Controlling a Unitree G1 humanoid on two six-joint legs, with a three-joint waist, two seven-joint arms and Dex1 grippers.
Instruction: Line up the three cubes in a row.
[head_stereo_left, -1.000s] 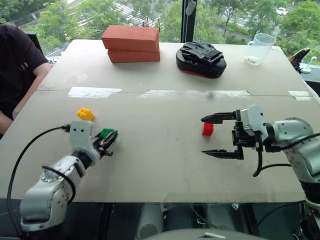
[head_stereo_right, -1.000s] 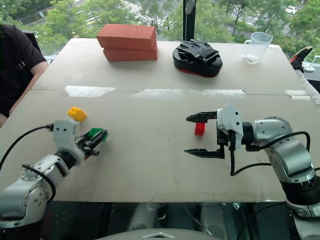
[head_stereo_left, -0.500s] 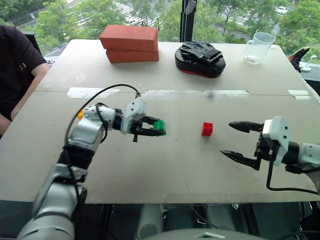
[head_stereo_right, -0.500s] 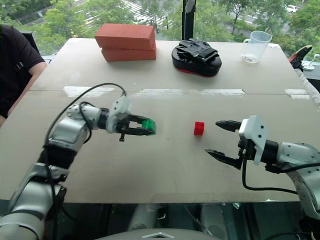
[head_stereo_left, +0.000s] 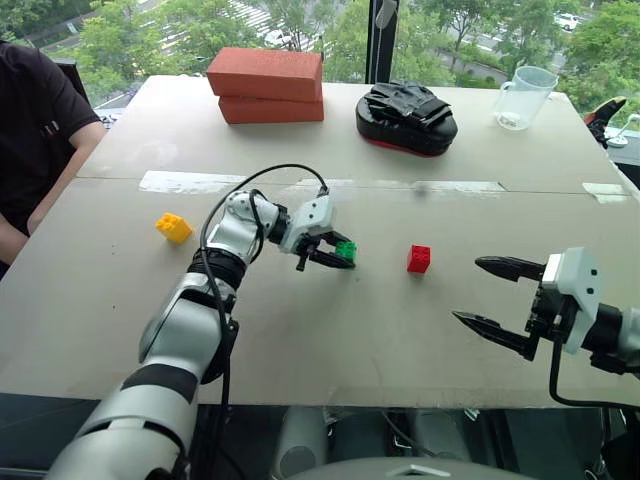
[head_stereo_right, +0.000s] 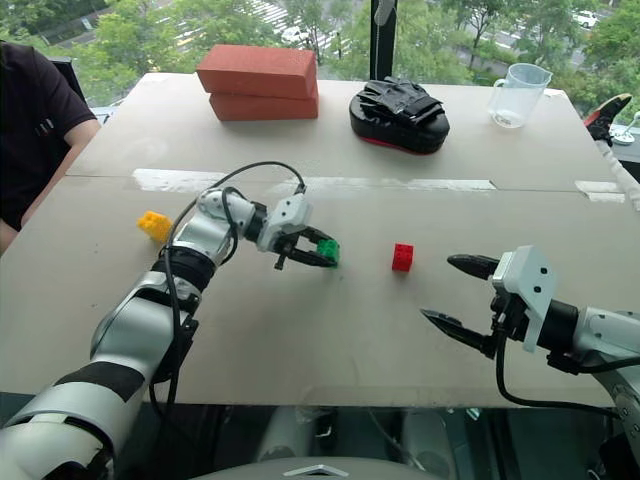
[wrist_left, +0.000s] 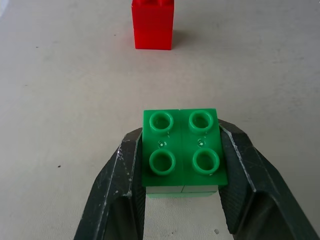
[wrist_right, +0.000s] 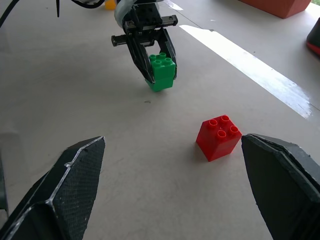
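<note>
glossy plastic green cube (wrist_left: 182, 150) (studded), matt pale table (head_stereo_left: 300, 330), rough bricks (head_stereo_left: 268, 85).

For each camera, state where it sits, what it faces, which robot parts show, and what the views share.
Head views: look forward and down over the table; both arms show.
Left wrist view: looks along the left gripper, shut on the green cube, toward the red cube.
Right wrist view: looks past the open right gripper.
Shared: both cubes.
</note>
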